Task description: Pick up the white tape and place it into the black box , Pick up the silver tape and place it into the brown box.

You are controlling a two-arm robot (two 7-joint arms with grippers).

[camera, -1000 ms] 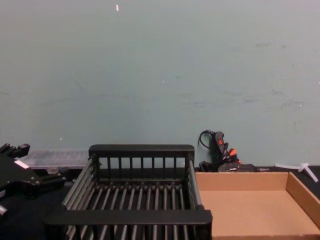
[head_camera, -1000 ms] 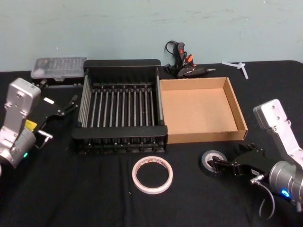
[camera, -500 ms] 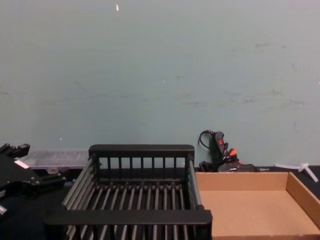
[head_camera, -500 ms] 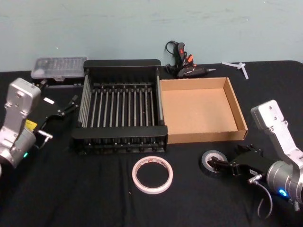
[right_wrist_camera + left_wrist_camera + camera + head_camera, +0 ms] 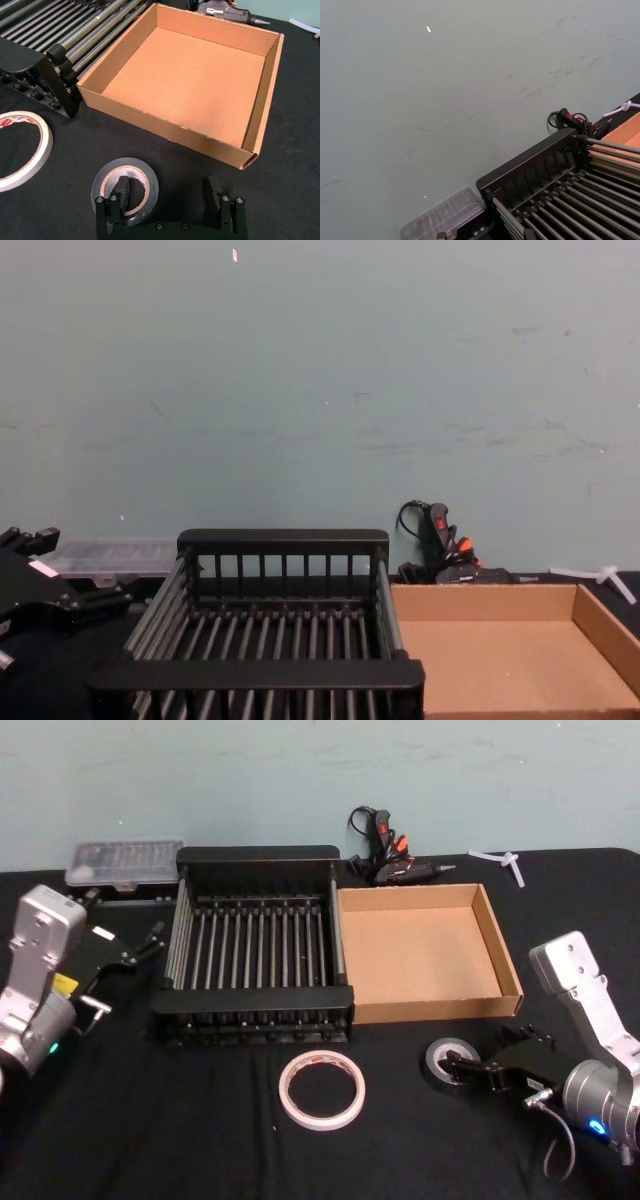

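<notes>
The right gripper (image 5: 170, 200) is spread wide, one finger set in the silver tape's (image 5: 125, 187) hole, the other outside, clear of the roll. The roll is not yet in hand; closing and lifting toward the brown box (image 5: 260, 120) comes next. The left gripper (image 5: 140, 950) is parked beside the black box (image 5: 255, 855). No writing can be read.

We see a glue gun (image 5: 385, 855) at the back, a clear plastic case (image 5: 124, 862) far left, black tablecloth (image 5: 180, 1120) underneath.
</notes>
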